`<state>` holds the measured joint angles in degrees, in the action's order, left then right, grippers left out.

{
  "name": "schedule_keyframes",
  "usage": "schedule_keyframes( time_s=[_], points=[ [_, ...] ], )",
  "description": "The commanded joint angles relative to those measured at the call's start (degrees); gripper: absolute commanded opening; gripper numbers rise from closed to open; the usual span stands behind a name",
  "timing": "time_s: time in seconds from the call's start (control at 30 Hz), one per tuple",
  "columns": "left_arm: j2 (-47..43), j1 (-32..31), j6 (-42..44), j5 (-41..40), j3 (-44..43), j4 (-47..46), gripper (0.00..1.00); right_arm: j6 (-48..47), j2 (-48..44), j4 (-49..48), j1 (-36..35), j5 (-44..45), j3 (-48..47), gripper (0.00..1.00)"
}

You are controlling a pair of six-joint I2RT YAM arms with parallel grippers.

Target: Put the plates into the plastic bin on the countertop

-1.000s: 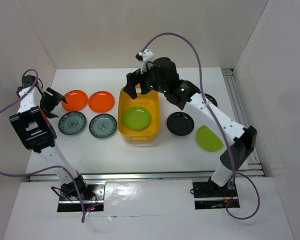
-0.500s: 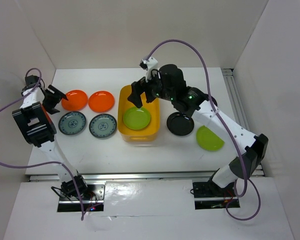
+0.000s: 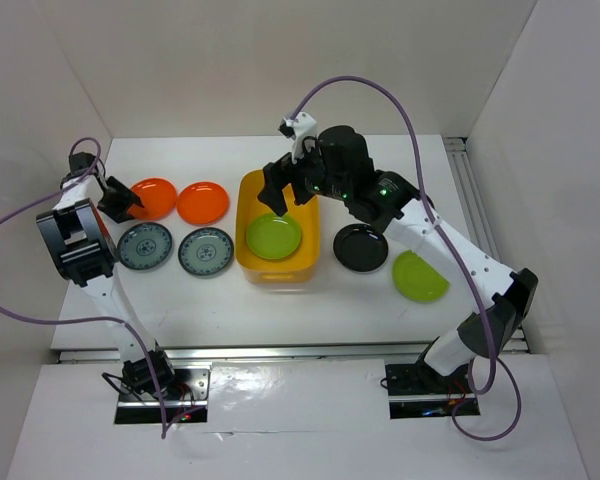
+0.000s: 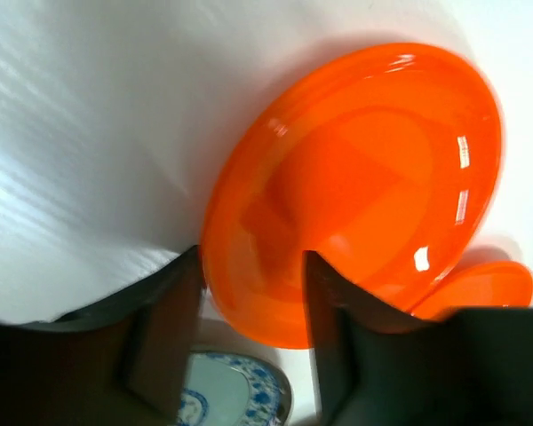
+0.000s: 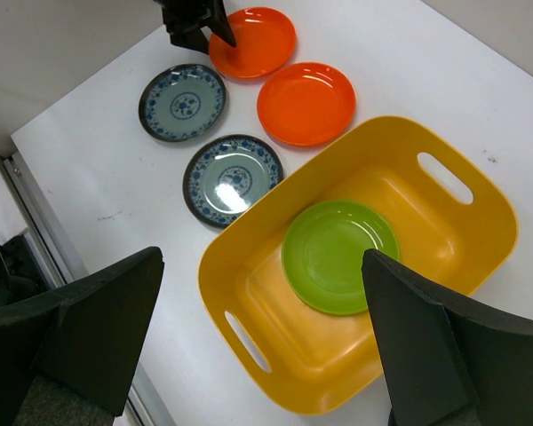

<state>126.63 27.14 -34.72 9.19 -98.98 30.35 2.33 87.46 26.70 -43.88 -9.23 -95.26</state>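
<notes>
Top external: bin [image 3: 280, 272] lengthwise near-to-far; left claw [image 3: 117, 200] closing, seemingly astride orange plate [image 3: 155, 198].

Bright plates on a white countertop [image 3: 280, 310]
Yellow-orange bin [image 3: 275, 276]; two orange plates [image 3: 202, 203], two blue-patterned plates [image 3: 206, 251], two lime-green plates [image 3: 420, 276], two glossy black plates [image 3: 361, 248].

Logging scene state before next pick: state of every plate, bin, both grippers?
plastic bin: on countertop, one plate inside.
lime plate in bin: lying flat.
left orange plate: on countertop, rim between left gripper fingers.
right orange plate: on countertop, untouched.
left patterned plate: on countertop.
right patterned plate: on countertop.
black plates: on countertop.
outer lime plate: on countertop, partly under right arm.
left gripper: half-open, closing.
right gripper: open, empty, above bin.
</notes>
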Motion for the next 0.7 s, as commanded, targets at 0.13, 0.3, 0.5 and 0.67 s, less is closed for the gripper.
schedule_keyframes(
  time_s=[0.13, 0.3, 0.5, 0.67],
  points=[
    [2.4, -0.9, -0.3, -0.8, 2.5, -2.2, 0.27, -1.3, -0.6, 1.4, 0.3, 1.0, -2.7, 1.0],
    [3.6, -1.5, -0.9, -0.8, 1.8, -2.8, 0.0, -1.3, -0.6, 2.0, 0.9, 1.0, -2.7, 1.0],
    [-0.1, -2.9, -4.4, 0.0, -3.7, -2.8, 0.0, -0.7, -0.6, 1.3, 1.4, 1.5, -2.7, 1.0],
    [-9.9, -6.6, -6.0, -6.3, -8.7, -2.8, 0.0, -0.1, -0.6, 0.8, 1.4, 2.7, -2.2, 1.0]
  ],
)
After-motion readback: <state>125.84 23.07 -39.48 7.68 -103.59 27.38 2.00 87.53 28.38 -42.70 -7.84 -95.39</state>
